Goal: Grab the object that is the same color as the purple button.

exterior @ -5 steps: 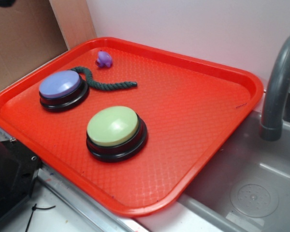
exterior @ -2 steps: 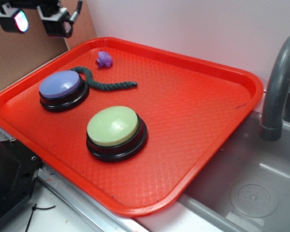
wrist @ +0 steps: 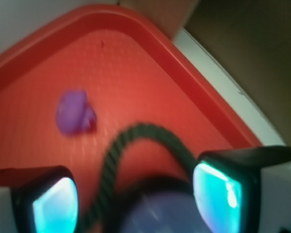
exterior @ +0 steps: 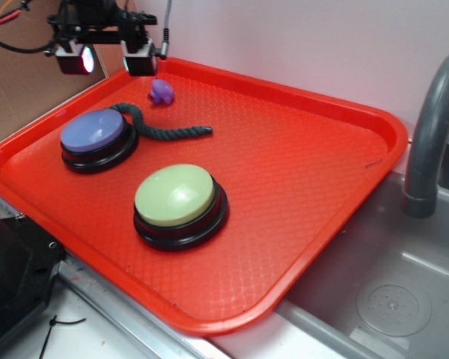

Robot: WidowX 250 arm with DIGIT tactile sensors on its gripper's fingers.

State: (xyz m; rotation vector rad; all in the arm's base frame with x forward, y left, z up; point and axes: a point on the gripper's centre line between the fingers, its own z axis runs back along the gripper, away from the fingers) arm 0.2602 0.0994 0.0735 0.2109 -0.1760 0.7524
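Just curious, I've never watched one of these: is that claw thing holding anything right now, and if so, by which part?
Nothing is held. The tool hangs open above the tray's far corner, its fingers apart with only air between them. The small purple toy lies untouched on the tray.

No readable text, labels, brand marks or numbers in either view. Purple button (exterior: 94, 130) and green button (exterior: 175, 194) have plain domes, and the red tray (exterior: 337, 112) only shows a moulded grid texture. Wrist view is too blurred to resolve anything on the gripper (wrist: 136, 196) pads.
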